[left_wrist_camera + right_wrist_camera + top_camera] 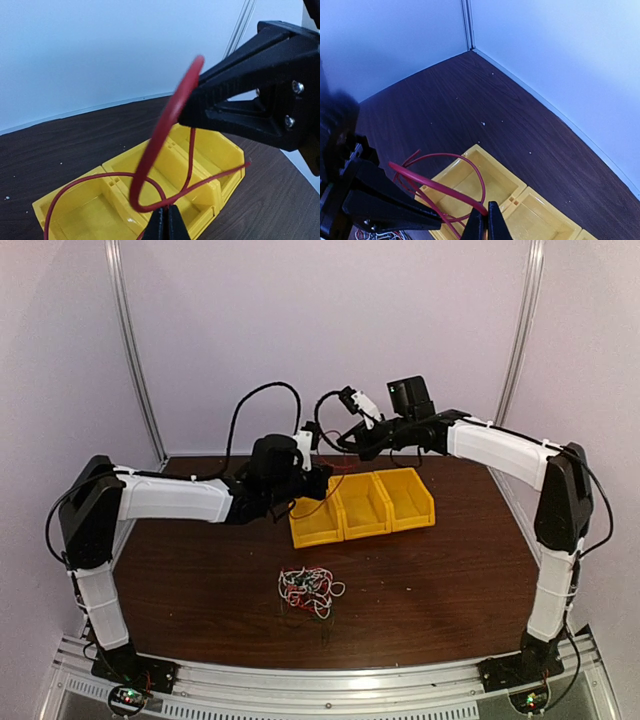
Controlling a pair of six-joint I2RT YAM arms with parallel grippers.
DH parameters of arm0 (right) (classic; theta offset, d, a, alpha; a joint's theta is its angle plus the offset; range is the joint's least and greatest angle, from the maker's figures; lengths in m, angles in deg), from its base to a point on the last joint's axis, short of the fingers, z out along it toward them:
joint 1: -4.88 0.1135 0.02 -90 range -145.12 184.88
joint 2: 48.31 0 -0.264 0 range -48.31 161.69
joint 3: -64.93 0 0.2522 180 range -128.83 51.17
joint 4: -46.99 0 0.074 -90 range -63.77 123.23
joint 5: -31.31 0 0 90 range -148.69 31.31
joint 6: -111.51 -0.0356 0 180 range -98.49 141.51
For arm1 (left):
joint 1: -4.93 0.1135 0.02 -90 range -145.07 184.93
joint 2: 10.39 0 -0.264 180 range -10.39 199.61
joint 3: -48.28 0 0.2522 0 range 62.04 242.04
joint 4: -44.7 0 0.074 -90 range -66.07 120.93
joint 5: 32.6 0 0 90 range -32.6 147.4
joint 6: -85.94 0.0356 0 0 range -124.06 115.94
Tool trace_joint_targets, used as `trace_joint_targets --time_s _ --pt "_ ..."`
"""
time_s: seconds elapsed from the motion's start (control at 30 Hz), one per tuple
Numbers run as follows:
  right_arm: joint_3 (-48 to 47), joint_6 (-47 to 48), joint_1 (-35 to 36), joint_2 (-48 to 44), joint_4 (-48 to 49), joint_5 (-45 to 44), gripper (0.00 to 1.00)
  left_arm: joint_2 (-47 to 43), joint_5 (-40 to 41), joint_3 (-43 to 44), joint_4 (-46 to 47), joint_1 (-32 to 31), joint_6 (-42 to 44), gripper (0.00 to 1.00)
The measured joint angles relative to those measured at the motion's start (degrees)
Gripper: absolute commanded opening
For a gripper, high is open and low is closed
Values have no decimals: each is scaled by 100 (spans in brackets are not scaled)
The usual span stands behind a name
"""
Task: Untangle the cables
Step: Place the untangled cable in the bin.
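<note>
Top view: tangled clump of thin red, white, black cables point(310, 590) on dark wooden counter point(200, 580), near side of yellow plastic bins point(365, 505).
Left wrist: left fingers point(156, 227) clenched on thin red wire point(165, 125) above bins.
Right wrist: right fingers point(475, 227) clenched on same wire.

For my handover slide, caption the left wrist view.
Left claw and right claw both pinch one red cable, looped above the yellow bins.

Three yellow bins point(365, 526) on table point(450, 580)
</note>
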Motion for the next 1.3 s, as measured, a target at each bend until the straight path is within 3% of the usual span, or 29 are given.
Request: trace_joint_targets --time_s 0.2,0.67,0.83,0.97,1.17,1.3 --pt "-861 -293 267 955 44 -70 0 -352 2 -455 -201 116 2 0" --pt "-1576 -557 457 2267 -138 -74 1 -1189 -476 -1506 -105 140 107 0" --pt "-1598 -529 507 2374 -295 -61 29 -1410 -673 -1670 162 140 199 0" --pt "-1547 -498 514 2299 -452 -44 44 -1432 -741 -1646 328 138 260 0" --pt "-695 -348 275 1279 -651 -42 51 -1252 -841 -1351 483 114 402 0" --pt "-63 -101 -260 302 -782 7 53 -1023 -837 -1123 623 125 442 0"
